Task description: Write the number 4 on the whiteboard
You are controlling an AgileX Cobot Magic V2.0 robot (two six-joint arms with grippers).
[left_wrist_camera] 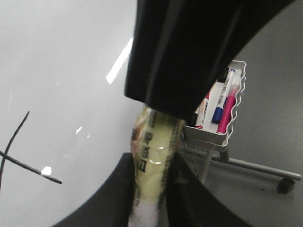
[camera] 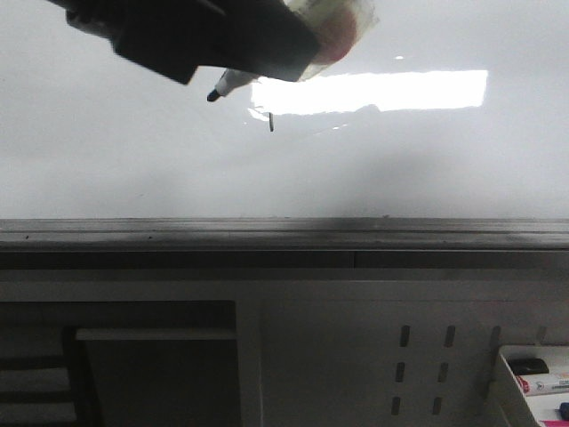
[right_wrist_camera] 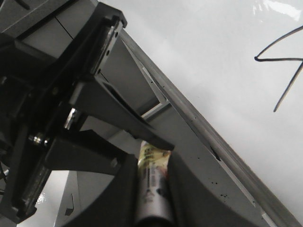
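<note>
The whiteboard [camera: 133,169] fills the upper front view, with a bright reflection [camera: 373,92] and a grey rail [camera: 284,233] below. My left gripper [camera: 267,49] is at the top left, shut on a yellow-taped marker [camera: 233,82] whose black tip is near the board. Beside the tip only a short black stroke [camera: 269,123] shows. In the left wrist view the gripper [left_wrist_camera: 154,163] clamps the marker [left_wrist_camera: 151,189]; crossing strokes of the number 4 [left_wrist_camera: 21,161] lie on the board. My right gripper [right_wrist_camera: 152,163] is shut on another marker [right_wrist_camera: 152,198] below the rail [right_wrist_camera: 189,118]; the number 4 [right_wrist_camera: 279,59] shows there, cut by the edge.
A white tray [camera: 507,378] with several markers stands at the lower right, on a grey perforated panel [camera: 356,356]. The tray [left_wrist_camera: 208,137] also shows in the left wrist view. Black arm hardware [right_wrist_camera: 57,109] is close beside the right gripper.
</note>
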